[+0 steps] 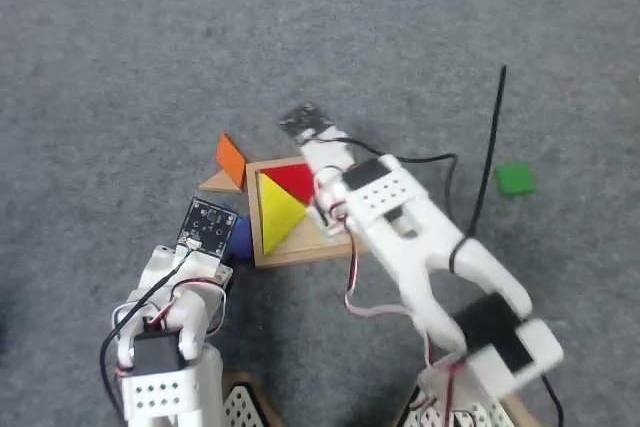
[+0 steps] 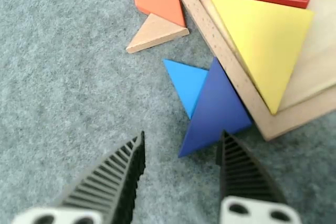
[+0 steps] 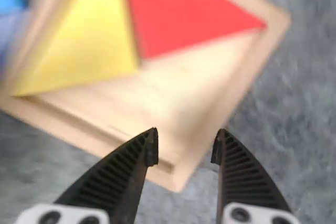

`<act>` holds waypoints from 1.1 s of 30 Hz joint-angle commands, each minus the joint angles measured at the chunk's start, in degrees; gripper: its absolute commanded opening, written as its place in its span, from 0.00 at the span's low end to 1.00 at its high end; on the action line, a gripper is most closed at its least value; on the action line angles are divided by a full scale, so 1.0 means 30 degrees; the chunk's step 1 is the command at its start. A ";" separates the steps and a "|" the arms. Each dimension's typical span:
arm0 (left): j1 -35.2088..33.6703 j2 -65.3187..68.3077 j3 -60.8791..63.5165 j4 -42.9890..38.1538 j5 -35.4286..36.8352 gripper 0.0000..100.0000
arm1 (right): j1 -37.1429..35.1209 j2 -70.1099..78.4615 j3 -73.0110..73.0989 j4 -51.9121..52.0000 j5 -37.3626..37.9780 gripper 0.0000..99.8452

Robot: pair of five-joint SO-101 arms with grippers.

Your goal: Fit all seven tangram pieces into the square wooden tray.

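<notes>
Dark blue triangle (image 2: 216,109) lies just ahead of the left gripper's (image 2: 182,139) wide-spread fingers, long axis pointing away from them, against the tray (image 2: 236,72); left arm nearer.

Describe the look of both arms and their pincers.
The left arm and right arm are white blocky plastic shells with black motor housings, trailed by thin black, red and white wires. The left pincer and right pincer have black, ribbed, tapering fingers on white mounts with round holes.
</notes>
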 commanded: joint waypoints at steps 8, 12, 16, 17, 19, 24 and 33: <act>-0.0117 -0.0322 -0.0161 0.0088 -0.0147 0.21 | 0.2447 0.3678 -0.2696 0.3062 0.1084 0.19; -0.0117 -0.0322 -0.0161 0.0059 -0.0147 0.21 | 0.3355 0.2535 -0.1172 0.3062 0.1788 0.19; -0.0117 -0.0322 -0.0161 0.0059 -0.0147 0.21 | 0.3824 0.0132 0.0938 0.3033 0.2549 0.19; -0.0117 -0.0322 -0.0161 0.0059 -0.0147 0.21 | 0.3912 -0.0513 0.1407 0.3033 0.2667 0.19; -0.0117 -0.0322 -0.0161 0.0059 -0.0147 0.21 | 0.4147 -0.1656 0.2227 0.3062 0.2667 0.19; -0.0117 -0.0322 -0.0161 0.0059 -0.0147 0.21 | 0.4117 -0.4410 0.3399 0.3062 0.2637 0.19; -0.0117 -0.0293 -0.0161 0.0059 -0.0147 0.21 | 0.1011 -0.6549 0.3136 0.3062 0.2256 0.19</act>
